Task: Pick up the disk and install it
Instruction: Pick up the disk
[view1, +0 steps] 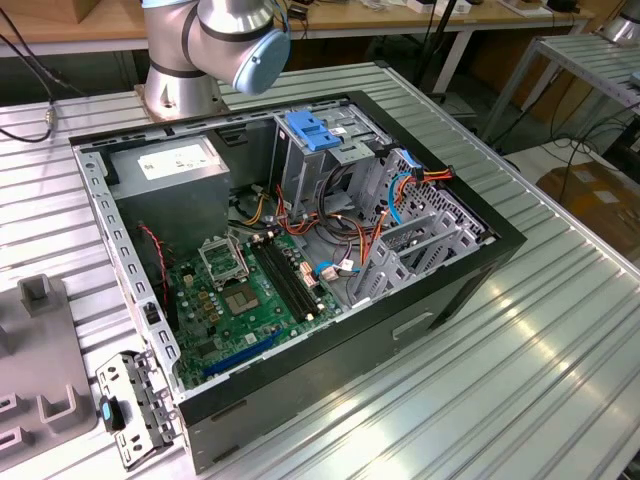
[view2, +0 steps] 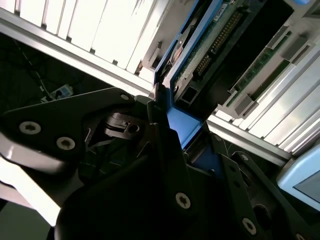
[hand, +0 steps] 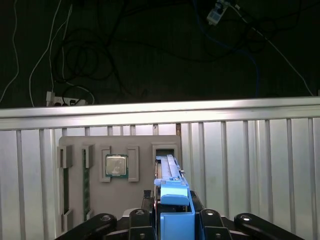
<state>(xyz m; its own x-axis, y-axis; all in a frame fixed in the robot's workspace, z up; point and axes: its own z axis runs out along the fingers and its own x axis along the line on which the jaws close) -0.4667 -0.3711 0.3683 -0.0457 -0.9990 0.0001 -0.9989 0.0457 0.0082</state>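
Disk (hand: 172, 197) grasped edge-on between jaws, blue rail uppermost. Grey tray (hand: 115, 200) noted beyond jaws on ribbed surface (hand: 250, 175); processor (hand: 116, 165) seated in tray.

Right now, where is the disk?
In the first wrist view the disk stands on edge in the pincer, at the slot of the grey holder, next to the chip.

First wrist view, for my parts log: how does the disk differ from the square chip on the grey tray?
The disk is seen edge-on, a long thin strip; the square chip lies flat, its face shown. The disk carries a blue plastic rail; the chip has none, only a silver top. The chip rests in a square pocket of the grey tray; whether the disk touches the tray I cannot tell. Both show silvery metal.
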